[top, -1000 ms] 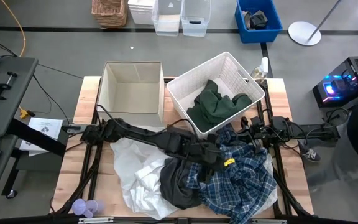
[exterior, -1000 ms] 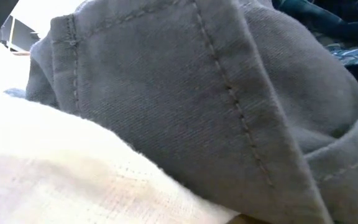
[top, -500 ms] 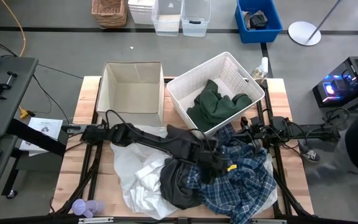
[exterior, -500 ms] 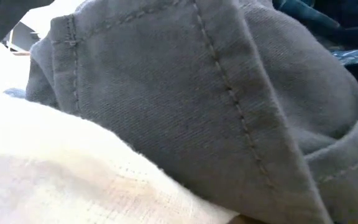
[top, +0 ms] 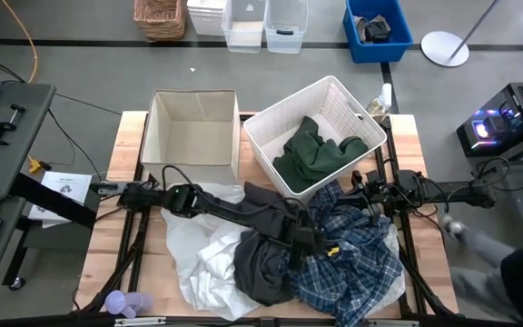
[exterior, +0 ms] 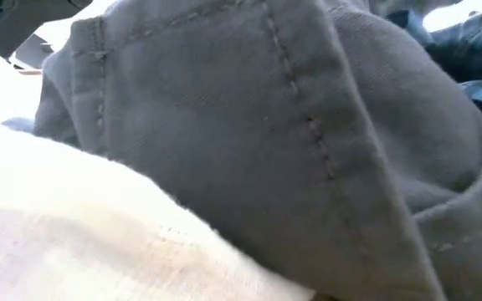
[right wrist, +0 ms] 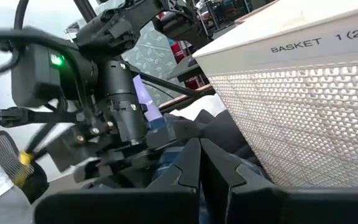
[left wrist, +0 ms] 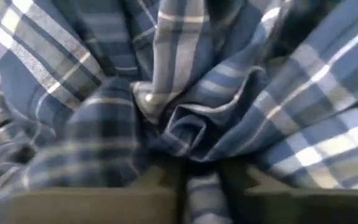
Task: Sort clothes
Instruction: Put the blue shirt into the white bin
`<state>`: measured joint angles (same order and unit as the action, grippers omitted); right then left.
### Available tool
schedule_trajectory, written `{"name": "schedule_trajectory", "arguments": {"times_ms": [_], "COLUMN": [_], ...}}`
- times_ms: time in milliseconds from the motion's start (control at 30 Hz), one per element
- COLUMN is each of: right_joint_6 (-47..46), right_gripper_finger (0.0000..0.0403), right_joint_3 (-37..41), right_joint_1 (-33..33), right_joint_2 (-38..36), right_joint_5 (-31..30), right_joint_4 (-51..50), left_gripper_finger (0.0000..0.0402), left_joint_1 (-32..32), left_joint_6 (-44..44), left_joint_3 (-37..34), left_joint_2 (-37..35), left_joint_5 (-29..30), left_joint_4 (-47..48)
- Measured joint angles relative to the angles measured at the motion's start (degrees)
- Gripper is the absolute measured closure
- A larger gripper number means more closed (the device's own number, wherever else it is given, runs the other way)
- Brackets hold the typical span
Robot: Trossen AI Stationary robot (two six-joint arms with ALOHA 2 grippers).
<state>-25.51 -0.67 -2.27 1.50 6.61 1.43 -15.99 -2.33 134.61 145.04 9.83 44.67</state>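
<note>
So far only the dark green garment (top: pixel 314 154) lies in the white basket (top: pixel 263 128); the beige bin (top: pixel 160 136) looks empty. On the counter (top: pixel 125 132) the white garments (top: pixel 198 250), dark grey garment (top: pixel 260 263) and plaid shirt (top: pixel 361 263) remain heaped. The left gripper (top: pixel 320 247) is pinched on a fold of plaid shirt, while the right gripper (top: pixel 360 186) waits beside the basket, fingers together and empty.

Table front is blocked: white garments (top: pixel 198 259), dark grey garment (top: pixel 261 263) and plaid shirt (top: pixel 361 268) lie heaped edge to edge, with the left arm stretched across them. Beige bin (top: pixel 193 127) stands open from above. White basket (top: pixel 316 132) is part filled by the dark green garment (top: pixel 316 154)
</note>
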Motion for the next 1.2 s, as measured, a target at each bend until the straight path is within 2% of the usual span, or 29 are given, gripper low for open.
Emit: {"name": "schedule_trajectory", "arguments": {"times_ms": [133,200,400,533,633,700,900,967,1033,1100,1200], "right_joint_6": [0.0,0.0,0.0,0.0,0.0,0.0,0.0,0.0,0.0,-0.1,0.0], "right_gripper_finger": [0.0402,0.0402,0.0402,0.0402,0.0402,0.0402,0.0402,0.0402,0.0402,0.0402,0.0402], "right_joint_3": [0.0,0.0,0.0,0.0,0.0,0.0,0.0,0.0,0.0,0.0,0.0], "right_joint_1": [0.0,0.0,0.0,0.0,0.0,0.0,0.0,0.0,0.0,0.0,0.0], "right_joint_2": [0.0,0.0,0.0,0.0,0.0,0.0,0.0,0.0,0.0,0.0,0.0], "right_joint_5": [0.0,0.0,0.0,0.0,0.0,-0.2,-0.3,-0.3,-0.1,-0.2,-0.1], "right_joint_4": [0.0,0.0,0.0,0.0,0.0,0.0,0.0,0.0,0.0,0.0,0.0], "left_gripper_finger": [0.0393,0.0395,0.0398,0.0399,0.0400,0.0400,0.0401,0.0401,0.0401,0.0401,0.0401], "left_joint_1": [-0.3,-0.6,-1.0,0.6,2.0,2.9,6.3,8.3,11.0,14.1,17.5], "left_joint_6": [1.6,0.7,-5.0,-8.2,-13.5,-18.6,-36.7,-40.1,-40.8,-38.3,-30.7], "left_joint_3": [-0.1,-0.2,0.0,0.0,-0.1,-0.1,0.0,0.0,0.1,0.1,0.1], "left_joint_2": [-1.6,-4.1,-16.9,-25.3,-33.0,-39.0,-55.0,-58.7,-61.2,-62.6,-62.5], "left_joint_5": [-2.1,-5.2,-6.8,-5.1,0.1,5.6,31.4,37.8,41.1,41.4,35.1], "left_joint_4": [-2.3,-5.4,-17.4,-21.9,-23.6,-24.4,-29.0,-30.0,-29.1,-25.9,-20.4]}}
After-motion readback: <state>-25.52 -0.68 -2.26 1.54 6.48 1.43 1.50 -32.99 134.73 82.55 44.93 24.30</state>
